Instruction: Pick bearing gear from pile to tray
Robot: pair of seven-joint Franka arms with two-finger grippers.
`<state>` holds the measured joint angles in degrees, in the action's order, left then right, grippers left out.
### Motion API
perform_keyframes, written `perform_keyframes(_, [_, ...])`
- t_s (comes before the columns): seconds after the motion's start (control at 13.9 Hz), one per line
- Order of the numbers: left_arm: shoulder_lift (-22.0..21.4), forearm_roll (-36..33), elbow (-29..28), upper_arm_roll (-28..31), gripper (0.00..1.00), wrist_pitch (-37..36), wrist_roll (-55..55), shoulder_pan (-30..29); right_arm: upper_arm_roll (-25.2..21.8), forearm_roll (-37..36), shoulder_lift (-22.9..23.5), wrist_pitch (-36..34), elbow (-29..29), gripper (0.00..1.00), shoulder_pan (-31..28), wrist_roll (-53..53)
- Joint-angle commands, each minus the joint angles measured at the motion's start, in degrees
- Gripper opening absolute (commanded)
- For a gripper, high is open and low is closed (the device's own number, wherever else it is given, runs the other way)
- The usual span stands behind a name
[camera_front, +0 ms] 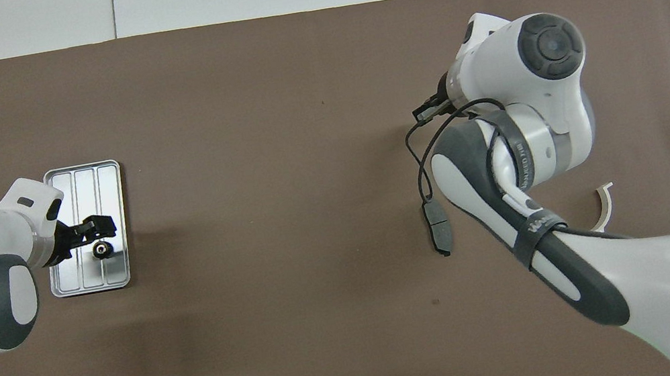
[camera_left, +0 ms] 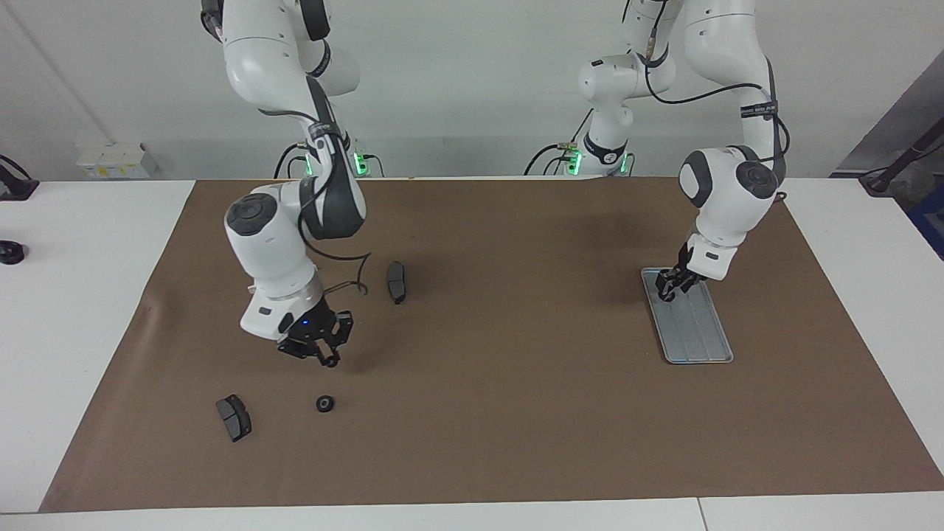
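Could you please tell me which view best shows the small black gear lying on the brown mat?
The facing view: the gear lies unobstructed beside a brake pad. In the overhead view the right arm covers it.

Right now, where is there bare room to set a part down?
Bare: the wide mat stretch between the tray and the brake pad. Crowded: the right arm's end, with right gripper, gear and second pad.

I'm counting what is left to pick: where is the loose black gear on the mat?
In the facing view the black gear lies on the brown mat at the right arm's end, beside a brake pad.
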<state>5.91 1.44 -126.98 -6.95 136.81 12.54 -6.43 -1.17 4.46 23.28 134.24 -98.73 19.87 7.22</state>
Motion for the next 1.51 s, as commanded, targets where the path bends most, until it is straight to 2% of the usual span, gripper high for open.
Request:
perform_keyframes(0.0, [-1.07, 1.20, 5.92, 0.18, 1.00, -5.48, -1.64, 0.19, -0.15, -1.64, -0.69, 2.15, -0.32, 0.00, 6.82, -7.97])
perform_keyframes(0.14, [-0.72, 1.02, 10.50, -0.08, 1.00, -7.17, -1.46, 1.06, -0.15, -1.64, -0.51, 5.57, -0.41, 0.00, 11.57, -14.84])
perform_keyframes(0.29, [-0.46, 0.84, 13.41, 0.00, 1.00, -7.70, -1.20, 2.73, -0.06, -1.64, 0.10, 7.87, -0.41, 0.00, 14.82, -16.88])
perform_keyframes(0.5, [0.25, 0.67, 14.74, 0.09, 1.00, -8.05, -1.02, 4.49, -0.06, -1.64, 2.03, 11.55, -0.41, 0.00, 19.31, -17.32])
perform_keyframes(0.57, [0.25, 0.67, 14.74, 0.09, 1.00, -8.05, -0.94, 5.36, -0.06, -1.64, 2.91, 11.91, -0.41, 0.07, 20.46, -18.37])
perform_keyframes(0.65, [0.25, 0.67, 14.74, 0.09, 1.00, -8.22, -0.68, 6.76, -0.06, -1.64, 3.18, 12.18, -0.41, 0.19, 20.99, -19.51])
perform_keyframes(0.72, [0.16, 0.67, 14.74, 0.18, 1.00, -9.18, 0.98, 7.82, -0.06, -1.64, 3.18, 12.09, -0.32, 0.43, 20.99, -20.39])
perform_keyframes(0.79, [0.07, 0.67, 14.74, 0.09, 1.00, -10.41, 3.61, 8.96, -0.15, -1.64, 3.18, 12.09, -0.23, 0.82, 20.99, -20.66])
perform_keyframes(0.86, [-0.02, 0.49, 14.65, 0.09, 1.00, -10.77, 5.55, 10.19, -0.06, -1.56, 3.18, 12.09, -0.14, 0.98, 20.99, -20.67])
perform_keyframes(1.08, [-0.81, 0.40, 12.29, 0.00, 1.00, -10.08, 12.22, 14.32, -0.50, -1.64, 3.09, 10.96, 0.91, 1.00, 19.77, -20.32])
perform_keyframes(1.22, [0.33, 0.40, 12.19, 0.00, 1.00, -8.41, 19.68, 18.19, -0.68, -2.08, 3.09, 10.43, 1.17, 1.00, 15.66, -17.35])
perform_keyframes(1.44, [6.81, -2.91, 13.76, 0.09, 1.00, -3.58, 32.93, 25.12, -0.59, -2.00, 3.70, 11.12, 3.01, 1.00, 6.35, -6.73])
